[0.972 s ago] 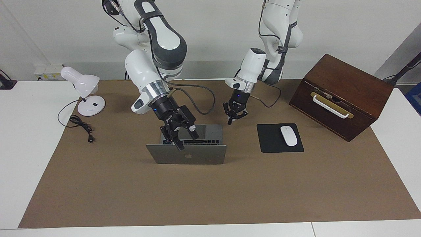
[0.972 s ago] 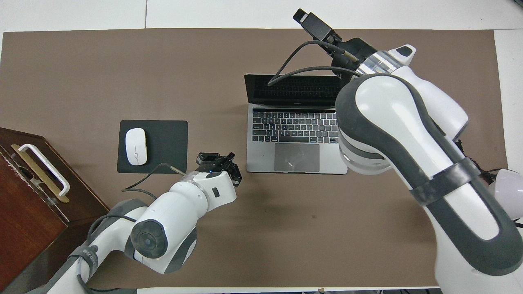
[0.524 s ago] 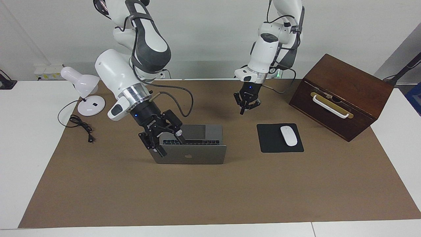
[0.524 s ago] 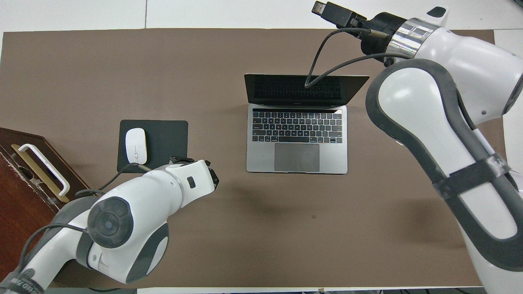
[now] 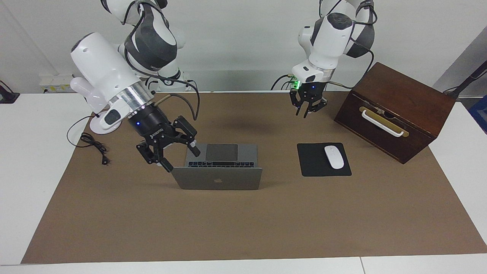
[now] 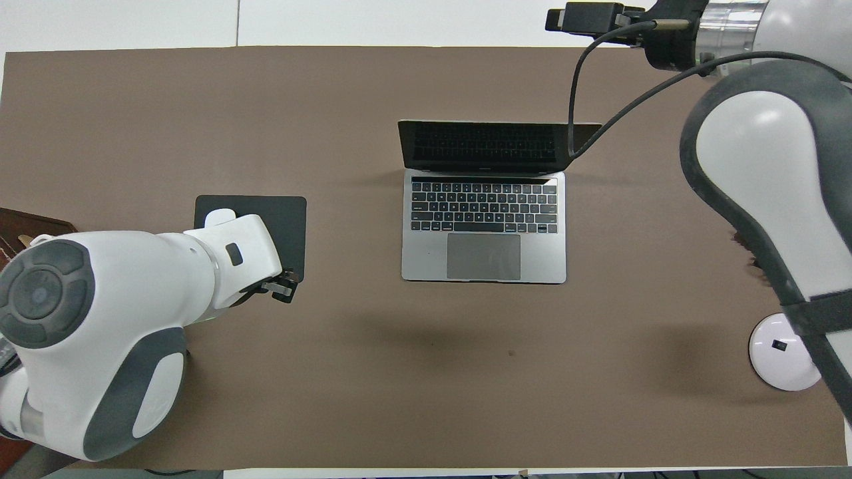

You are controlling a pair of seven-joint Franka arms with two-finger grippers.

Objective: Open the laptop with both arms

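Observation:
The silver-grey laptop (image 5: 217, 182) stands open in the middle of the brown mat, its lid about upright with the apple logo on its back. The overhead view shows its dark screen, black keyboard and grey trackpad (image 6: 483, 256). My right gripper (image 5: 179, 156) is open and empty, just off the laptop's corner toward the right arm's end, not touching it. My left gripper (image 5: 304, 112) hangs in the air over the mat, between the laptop and the wooden box, partly open and empty.
A black mouse pad (image 5: 314, 165) with a white mouse (image 5: 334, 156) lies beside the laptop toward the left arm's end. A brown wooden box (image 5: 395, 110) with a white handle stands past it. A white desk lamp's base (image 6: 782, 352) and its cable (image 5: 93, 146) sit at the right arm's end.
My right gripper left the lid's edge and moved toward the right arm's end. My left gripper rose and drew back toward the robots and the wooden box. The laptop stayed open.

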